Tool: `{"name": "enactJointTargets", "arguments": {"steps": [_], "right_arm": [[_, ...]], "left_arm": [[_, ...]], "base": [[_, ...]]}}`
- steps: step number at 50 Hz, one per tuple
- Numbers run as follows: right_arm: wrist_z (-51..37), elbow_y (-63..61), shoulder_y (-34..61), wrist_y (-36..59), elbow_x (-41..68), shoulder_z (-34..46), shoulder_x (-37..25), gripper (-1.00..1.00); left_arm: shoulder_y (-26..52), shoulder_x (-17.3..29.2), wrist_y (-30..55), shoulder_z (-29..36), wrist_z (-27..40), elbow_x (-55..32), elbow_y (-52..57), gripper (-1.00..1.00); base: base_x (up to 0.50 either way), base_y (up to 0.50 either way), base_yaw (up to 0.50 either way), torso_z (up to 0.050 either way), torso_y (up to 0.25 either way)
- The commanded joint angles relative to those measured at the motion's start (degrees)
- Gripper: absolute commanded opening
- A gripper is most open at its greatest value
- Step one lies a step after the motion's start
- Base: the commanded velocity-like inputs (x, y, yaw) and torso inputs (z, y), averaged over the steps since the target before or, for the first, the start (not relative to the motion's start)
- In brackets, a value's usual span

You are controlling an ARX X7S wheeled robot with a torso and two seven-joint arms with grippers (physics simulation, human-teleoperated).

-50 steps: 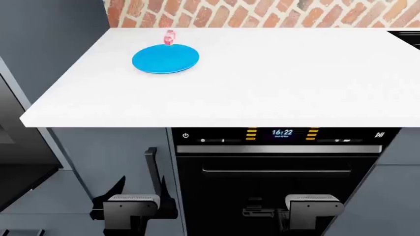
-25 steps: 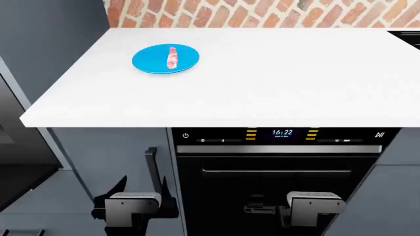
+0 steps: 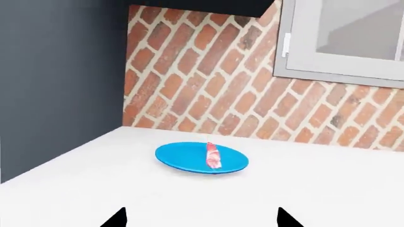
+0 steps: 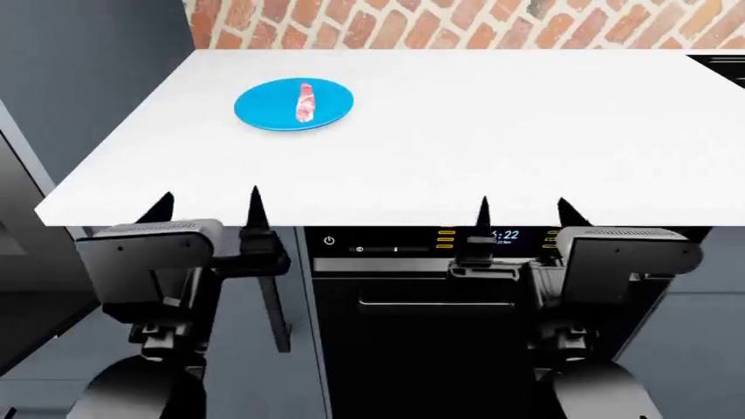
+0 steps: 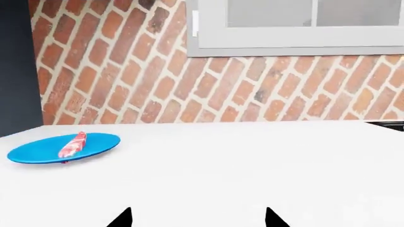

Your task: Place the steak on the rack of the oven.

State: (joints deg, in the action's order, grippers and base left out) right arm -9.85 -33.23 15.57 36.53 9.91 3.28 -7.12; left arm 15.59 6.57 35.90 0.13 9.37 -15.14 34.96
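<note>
1. nearest: both arms raised at the counter's front edge. left gripper (image 4: 206, 208) released, its two finger tips spread and holding nothing. right gripper (image 4: 522, 212) same, spread, empty.
2. under the counter, between the arms: an oven with lit clock (image 4: 503, 236) and orange lights, door closed. the task oven; rack not visible in any view.
3. white counter (image 4: 489, 131), mostly bare.
4. far left on the counter: blue plate (image 4: 293, 105). steak (image 4: 305, 102) lies on it, about centre, long axis running near to far. well apart from both grippers.
5. farthest: brick wall (image 4: 466, 22), window (image 5: 296, 23) above it in wrist views.
</note>
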Motion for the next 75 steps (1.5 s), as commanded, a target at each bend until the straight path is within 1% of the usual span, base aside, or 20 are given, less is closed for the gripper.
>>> {"name": "enactJointTargets", "arguments": {"steps": [1, 3, 6, 9, 13, 20, 24, 28, 35, 41, 45, 54, 61, 75], "right_arm": [[-1.47, -14.18, 17.7, 25.03, 5.3, -3.34, -1.77, 1.0], [-1.29, -15.13, 22.29, 29.42, 6.79, -4.52, -1.56, 1.0], [-0.92, -13.7, 27.51, 32.01, 7.53, -4.5, -1.96, 1.0], [0.1, -8.55, 33.46, 30.81, 7.49, -3.02, -2.26, 1.0], [1.69, -0.97, 40.27, 27.9, 7.45, -2.41, -2.22, 1.0], [4.83, 16.62, 48.86, 19.31, 5.31, 0.36, -3.05, 1.0], [6.52, 26.66, 54.58, 14.49, 4.01, 2.11, -3.02, 1.0], [7.19, 38.49, 60.51, 9.24, 3.05, 2.63, -1.38, 1.0], [8.2, 52.3, 66.46, 3.3, 2.67, 3.13, 0.78, 1.0], [8.52, 60.73, 70.73, 0.13, 2.34, 3.01, 0.97, 1.0], [8.63, 62.76, 71.56, -0.7, 2.2, 3.3, 0.85, 1.0], [8.99, 64.99, 72.55, -1.25, 2.71, 3.66, 1.11, 1.0], [8.78, 65.97, 72.62, -1.31, 2.96, 3.86, 1.08, 1.0], [8.68, 66.93, 72.15, -1.18, 3.9, 4.01, 1.08, 1.0]], "left_arm": [[19.66, 1.84, 20.12, -3.02, 2.28, -8.11, 10.61, 1.0], [24.27, 2.54, 23.57, -2.95, 1.96, -9.43, 9.61, 1.0], [29.51, 3.3, 25.83, -1.59, 1.1, -9.91, 5.58, 1.0], [35.19, 4.12, 24.57, 1.92, -0.3, -8.3, -1.84, 1.0], [41.29, 4.03, 24.42, 2.21, -2.09, -8.44, -10.63, 1.0], [52.42, 4.72, 16.11, 6.8, -6.78, -4.73, -29.82, 1.0], [58.65, 3.86, 12.18, 7.6, -9.17, -3.98, -40.01, 1.0], [64.57, 3.07, 7.65, 7.87, -10.57, -2.79, -50.03, 1.0], [73.79, 1.82, -0.57, 9.82, -12.75, 0.15, -67.92, 1.0], [81.29, -0.04, -9.22, 10.84, -14.88, 1.86, -85.04, 1.0], [84.54, -0.92, -13.46, 10.99, -15.68, 2.3, -92.65, 1.0], [88.84, -2.42, -19.54, 11.16, -17.08, 2.46, -103.34, 1.0], [90.02, -2.99, -21.8, 11.27, -17.66, 2.32, -107.07, 1.0], [90.25, -3.5, -22.46, 11.42, -18.21, 2.24, -108.31, 1.0]], "base": [[0.0, 0.0, 0.0, 0.0, 0.0], [0.0, 0.0, 0.0, 0.0, 0.0], [0.0, 0.0, 0.0, 0.0, 0.0], [0.0, 0.0, 0.0, 0.0, 0.0], [0.0, 0.0, 0.0, 0.0, 0.0], [0.0, 0.0, 0.0, 0.0, 0.0], [0.0, 0.0, 0.0, 0.0, 0.0], [0.0, 0.0, 0.0, 0.0, 0.0], [0.02, 0.04, 0.0, 0.0, 0.0], [0.15, 0.29, 0.0, 0.0, 0.0], [0.17, 0.44, 0.0, 0.0, 0.0], [0.19, 0.36, 0.0, 0.0, 0.0], [0.33, 0.17, 0.0, 0.0, 0.0], [0.38, 0.16, 0.0, 0.0, 0.0]]}}
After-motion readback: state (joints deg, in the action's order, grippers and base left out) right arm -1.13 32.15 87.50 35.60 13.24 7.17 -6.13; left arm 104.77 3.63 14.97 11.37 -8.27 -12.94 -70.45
